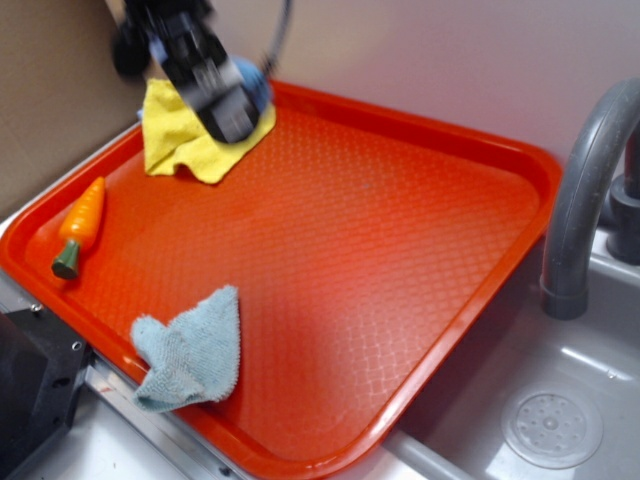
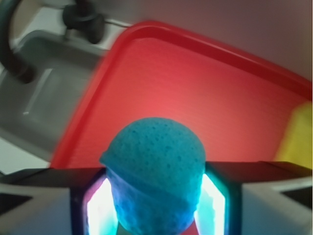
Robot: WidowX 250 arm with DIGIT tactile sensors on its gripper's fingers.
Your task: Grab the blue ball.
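The blue ball, dimpled with a groove around it, fills the lower middle of the wrist view, squeezed between my two fingers. In the exterior view only a sliver of the ball shows behind my gripper, which is blurred and held above the yellow cloth at the far left corner of the red tray. The gripper is shut on the ball.
A toy carrot lies at the tray's left edge. A pale blue fuzzy cloth lies at the tray's near edge. A grey faucet and a sink with a drain are to the right.
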